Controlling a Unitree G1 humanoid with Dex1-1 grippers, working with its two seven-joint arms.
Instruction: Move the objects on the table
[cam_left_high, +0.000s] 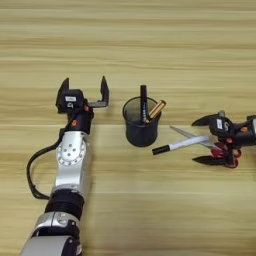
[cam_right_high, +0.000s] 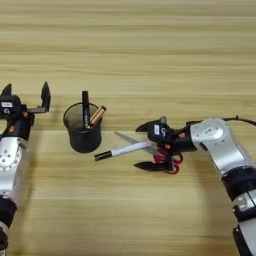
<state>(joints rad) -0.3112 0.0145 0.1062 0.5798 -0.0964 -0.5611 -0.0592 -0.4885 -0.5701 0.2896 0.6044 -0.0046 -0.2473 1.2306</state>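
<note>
A black mesh pen cup (cam_left_high: 141, 126) stands at the table's middle, holding a black pen and a gold pen (cam_left_high: 156, 109). To its right a white marker with a black cap (cam_right_high: 125, 149) lies slanted across the steel blades of the red-handled scissors (cam_right_high: 168, 161). My right gripper (cam_right_high: 138, 146) is open and low over the table (cam_left_high: 150, 45). Its two fingers straddle the marker's white end and the scissors, one finger (cam_right_high: 141, 127) behind them and one in front. My left gripper (cam_left_high: 84, 86) stands open to the left of the cup, holding nothing.
Bare wooden table stretches behind the cup and along the front. My left arm (cam_left_high: 72, 165) runs from the lower left up to its gripper. My right forearm (cam_right_high: 220, 142) comes in from the right edge.
</note>
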